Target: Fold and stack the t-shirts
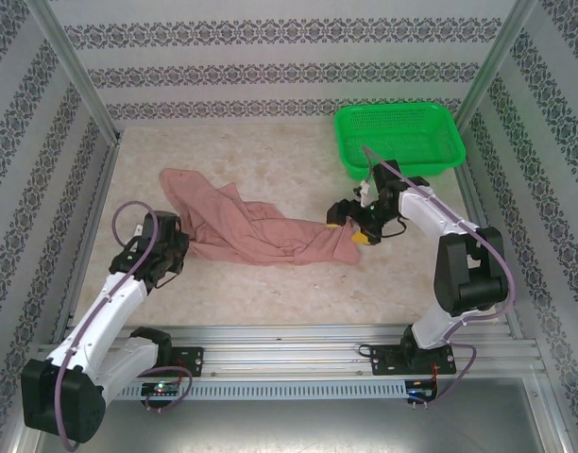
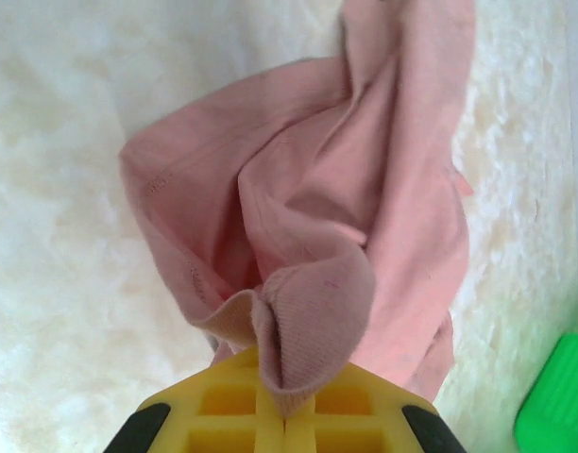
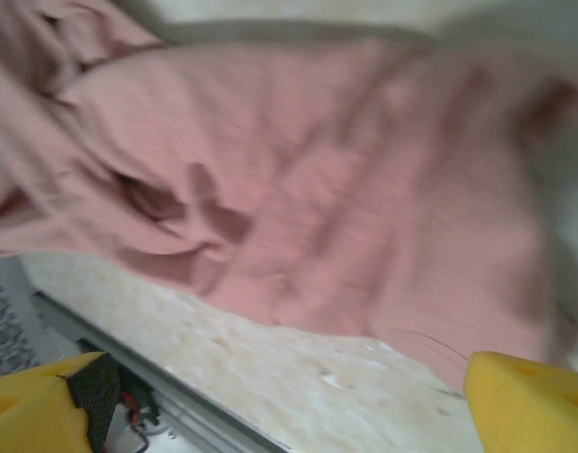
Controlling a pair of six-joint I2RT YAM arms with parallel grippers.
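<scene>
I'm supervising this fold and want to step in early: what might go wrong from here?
The left gripper pinches only a narrow ribbed fold of the shirt, so a pull may slip it free. The shirt is bunched and twisted, so it may drag as a clump rather than spread. The open right gripper sits at a rumpled edge and may catch several layers.

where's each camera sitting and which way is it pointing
Top external: above and behind the arms, looking down on the table, pink t-shirt and green basket; both arms show.
Left wrist: looks down past the left hand, shut on a t-shirt fold.
Right wrist: low, facing the t-shirt; open right hand shows.
All share the t-shirt.
</scene>
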